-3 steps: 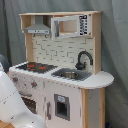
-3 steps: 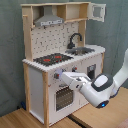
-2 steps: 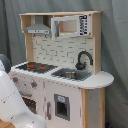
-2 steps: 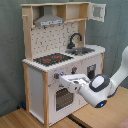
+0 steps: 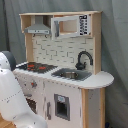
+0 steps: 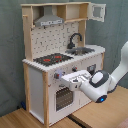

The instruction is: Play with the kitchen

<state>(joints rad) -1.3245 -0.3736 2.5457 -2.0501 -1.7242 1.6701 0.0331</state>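
Your claw (image 6: pixel 68 80) sits blurred against the kitchen (image 6: pixel 60 60) front towards its left end, fingers unreadable.

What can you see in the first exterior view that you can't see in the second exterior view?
Only the first exterior view shows the rounded shelf end beside the sink, and the front of the microwave-like cabinet up top.

Only the second exterior view clearly shows the gripper at the front of the kitchen, near the knobs above the oven door, and the upper cabinet's door standing open.

Both exterior views share the black-red hob, the black tap, the grey hood, the dotted backboard and part of the white arm.
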